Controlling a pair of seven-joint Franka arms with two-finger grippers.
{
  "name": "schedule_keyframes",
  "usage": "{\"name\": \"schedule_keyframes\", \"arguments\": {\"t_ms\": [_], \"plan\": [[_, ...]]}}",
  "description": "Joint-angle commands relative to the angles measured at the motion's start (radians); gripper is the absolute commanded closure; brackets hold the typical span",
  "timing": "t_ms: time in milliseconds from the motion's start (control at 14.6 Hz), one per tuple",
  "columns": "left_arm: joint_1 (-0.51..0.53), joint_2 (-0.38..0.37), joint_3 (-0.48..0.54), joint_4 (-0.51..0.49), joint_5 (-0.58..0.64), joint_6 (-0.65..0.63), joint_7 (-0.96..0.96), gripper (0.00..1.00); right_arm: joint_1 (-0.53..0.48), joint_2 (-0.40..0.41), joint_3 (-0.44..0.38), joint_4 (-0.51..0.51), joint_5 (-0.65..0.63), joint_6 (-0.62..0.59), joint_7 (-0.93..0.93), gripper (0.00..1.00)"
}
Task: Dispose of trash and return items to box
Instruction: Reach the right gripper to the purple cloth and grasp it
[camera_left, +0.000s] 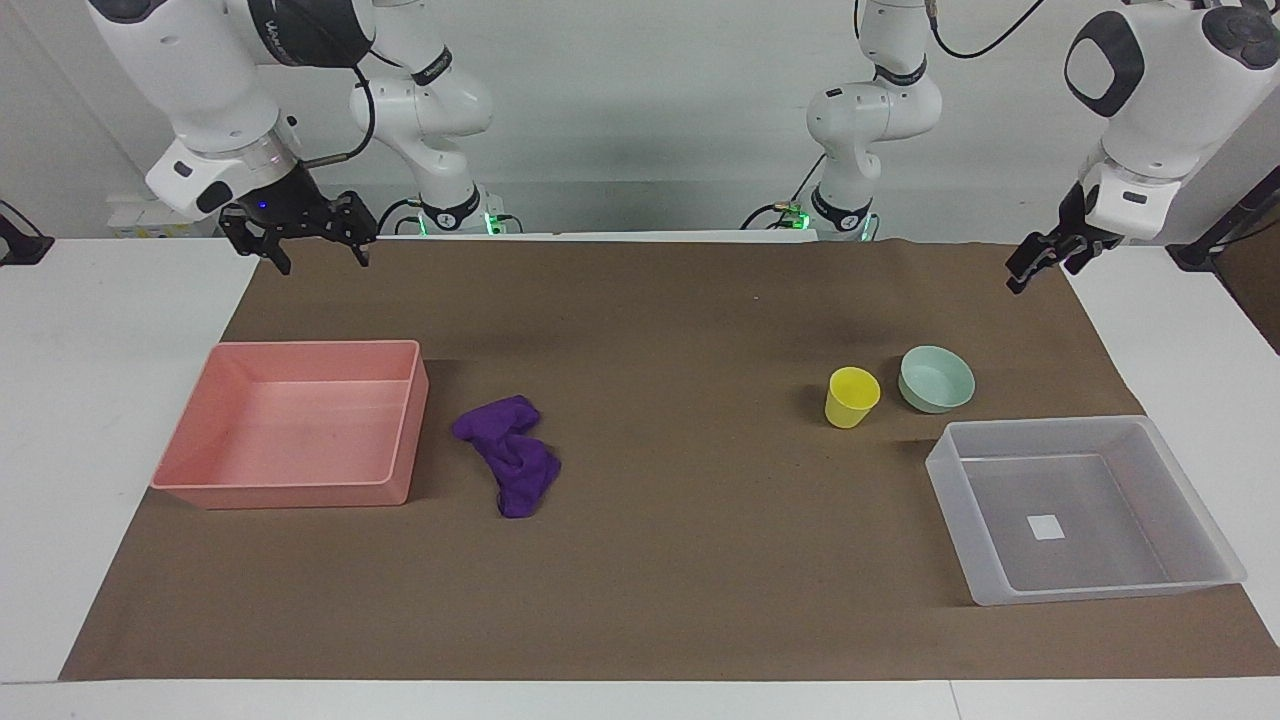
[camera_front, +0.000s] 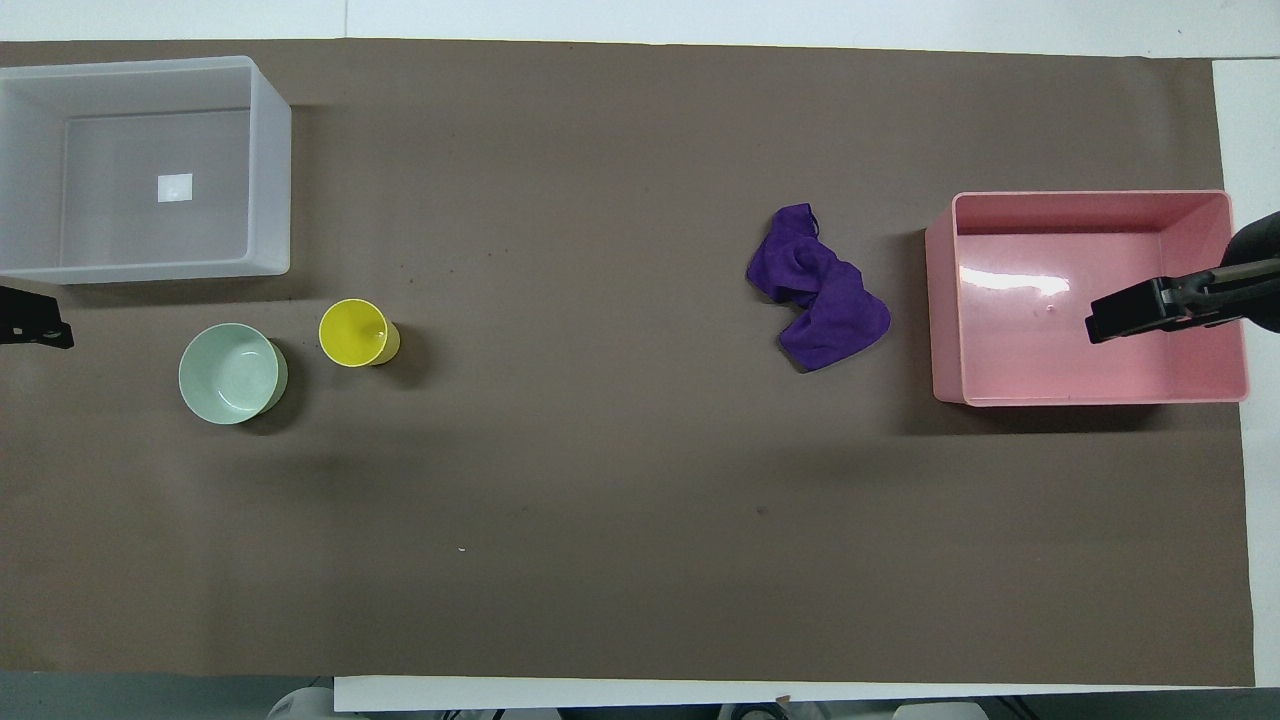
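Note:
The purple rag (camera_left: 510, 455) (camera_front: 820, 290) lies crumpled on the brown mat beside the pink bin (camera_left: 290, 495) (camera_front: 945, 310), toward the table's middle. The yellow cup (camera_left: 852, 396) (camera_front: 355, 333) and the mint-green bowl (camera_left: 936, 378) (camera_front: 230, 373) stand upright side by side, a little nearer to the robots than the translucent tray (camera_left: 1100, 590) (camera_front: 270, 170), which holds only its white sticker. My right gripper (camera_left: 320, 258) (camera_front: 1125, 312) is open and empty, raised over the pink bin. My left gripper (camera_left: 1035, 265) (camera_front: 35, 325) hangs raised near the bowl's end of the mat.
The brown mat (camera_left: 680, 560) covers most of the white table. The pink bin has nothing in it. Both arm bases stand at the robots' edge of the table.

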Motion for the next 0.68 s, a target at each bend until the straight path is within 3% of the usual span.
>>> {"name": "schedule_keyframes", "arguments": {"t_ms": [0,137,274,411,616], "plan": [[0.000,0.009,0.004,0.023,-0.011,-0.026,0.010,0.00,-0.007,-0.007,0.006,-0.017,0.005,0.021,0.018,0.00],[0.000,0.009,0.004,0.023,-0.011,-0.026,0.010,0.00,-0.012,-0.010,0.006,-0.028,0.006,0.029,0.025,0.00],[0.000,0.009,0.004,0.023,-0.011,-0.026,0.010,0.00,0.006,0.013,0.012,-0.029,0.011,0.110,0.025,0.00],[0.000,0.009,0.004,0.023,-0.011,-0.026,0.010,0.00,0.060,0.092,0.012,-0.020,0.054,0.148,0.030,0.00],[0.000,0.009,0.004,0.023,-0.011,-0.026,0.010,0.00,0.135,0.201,0.017,-0.021,0.071,0.300,0.032,0.00]]}}
